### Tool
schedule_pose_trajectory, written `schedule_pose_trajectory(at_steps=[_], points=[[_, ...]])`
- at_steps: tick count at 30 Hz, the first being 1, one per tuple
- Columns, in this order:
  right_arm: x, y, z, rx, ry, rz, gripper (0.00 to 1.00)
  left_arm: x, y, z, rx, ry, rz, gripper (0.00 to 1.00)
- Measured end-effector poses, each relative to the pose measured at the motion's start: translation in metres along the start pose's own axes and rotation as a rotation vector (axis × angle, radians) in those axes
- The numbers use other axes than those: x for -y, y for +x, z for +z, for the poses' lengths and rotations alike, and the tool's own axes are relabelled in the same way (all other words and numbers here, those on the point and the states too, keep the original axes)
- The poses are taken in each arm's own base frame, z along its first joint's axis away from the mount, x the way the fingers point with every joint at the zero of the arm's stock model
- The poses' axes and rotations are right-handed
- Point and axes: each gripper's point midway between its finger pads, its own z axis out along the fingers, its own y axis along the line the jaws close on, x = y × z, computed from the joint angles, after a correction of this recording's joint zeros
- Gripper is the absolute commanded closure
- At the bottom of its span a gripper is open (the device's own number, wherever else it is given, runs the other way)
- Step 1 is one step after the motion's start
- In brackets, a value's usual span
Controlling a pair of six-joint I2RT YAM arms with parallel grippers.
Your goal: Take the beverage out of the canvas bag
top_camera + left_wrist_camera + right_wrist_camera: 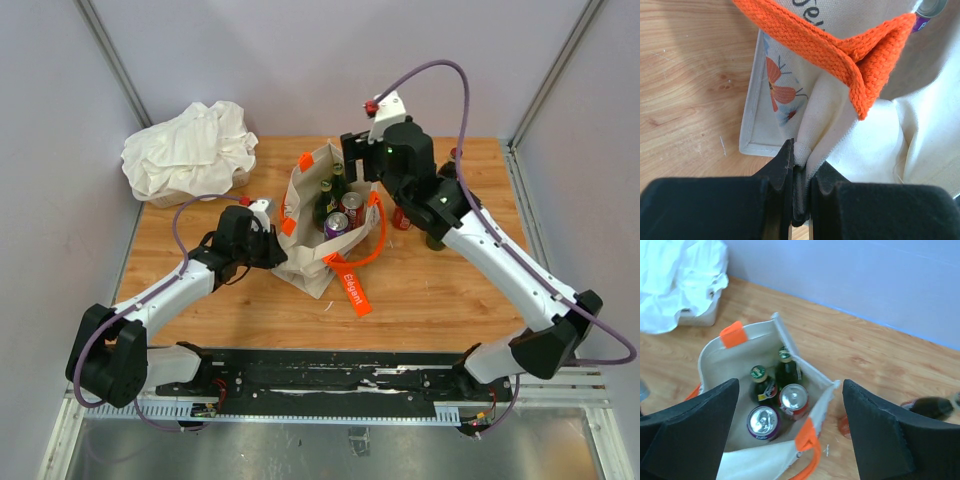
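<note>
I work over a light wooden surface [430,290] with a fine grain. Behind it stands a plain, pale lilac back wall [320,60]. Matching side panels [50,220] close in left and right, joined by slanting grey metal struts [110,60]. A black rail [330,378] runs along my near edge, with dull sheet metal [330,445] below it. The light is soft and even.
</note>
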Motion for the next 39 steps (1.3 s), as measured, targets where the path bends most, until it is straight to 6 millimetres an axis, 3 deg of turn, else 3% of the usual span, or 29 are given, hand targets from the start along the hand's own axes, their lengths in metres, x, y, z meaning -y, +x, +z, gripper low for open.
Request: schedule_pose_trajectory(at_steps=[4, 6, 11, 15, 27, 39], points=[[-0.047, 0.027, 0.011, -0.089, -0.117, -0.065, 0.15, 0.000, 0.000, 0.000, 0.000, 0.000, 0.000, 1.00], [-0.070, 0.054, 0.019, -0.165, -0.176, -0.103, 0.15, 0.000, 0.000, 0.000, 0.000, 0.000, 0.000, 1.00], [-0.100, 0.118, 0.037, -0.330, -0.242, -0.164, 0.14, 0.000, 0.000, 0.000, 0.000, 0.000, 0.000, 1.00], [-0.101, 0.154, 0.044, -0.431, -0.227, -0.183, 0.11, 0.000, 0.000, 0.000, 0.001, 0.000, 0.000, 0.99], [-0.069, 0.211, 0.052, -0.590, -0.129, -0.065, 0.02, 0.001, -0.001, -0.001, 0.007, 0.004, 0.002, 1.00], [-0.067, 0.255, 0.058, -0.692, -0.118, -0.016, 0.02, 0.003, -0.001, -0.001, 0.007, 0.007, 0.004, 1.00]])
